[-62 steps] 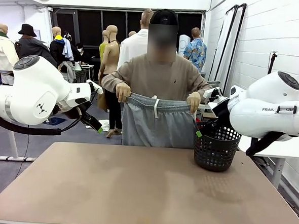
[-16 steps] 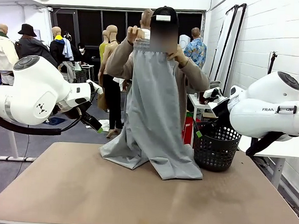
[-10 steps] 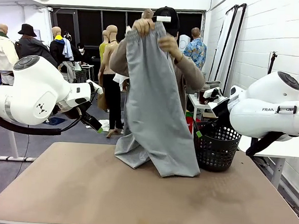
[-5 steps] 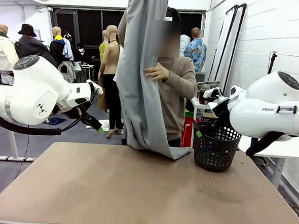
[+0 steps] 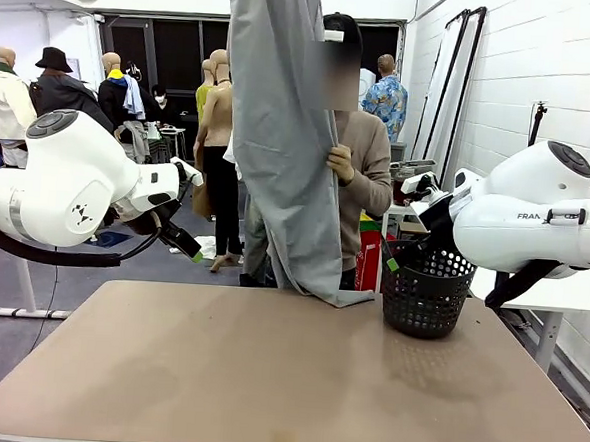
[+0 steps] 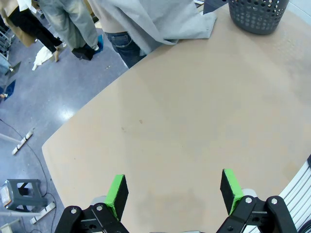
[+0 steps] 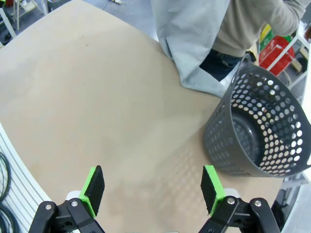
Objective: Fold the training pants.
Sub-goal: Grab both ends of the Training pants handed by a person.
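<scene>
A person at the far side holds the light grey training pants (image 5: 280,140) up high, hanging as a long folded strip. One hand (image 5: 339,164) grips their right edge at mid-height. The leg ends (image 5: 340,298) touch the table's far edge beside the basket; they also show as training pants (image 6: 160,22) and training pants (image 7: 192,43) in the wrist views. My left gripper (image 6: 172,191) is open above the bare tabletop, holding nothing. My right gripper (image 7: 151,187) is open too, over the table near the basket. In the front view both arms are drawn back at the table's sides.
A black mesh basket (image 5: 427,289) stands empty at the table's far right, seen as basket (image 7: 257,131) from the right wrist. The brown table (image 5: 265,380) spreads bare in front. Mannequins stand behind the person.
The person has lifted the pants higher and drawn them into a narrower hanging strip, the hems coming off the table to its far edge. Neither arm has moved.
</scene>
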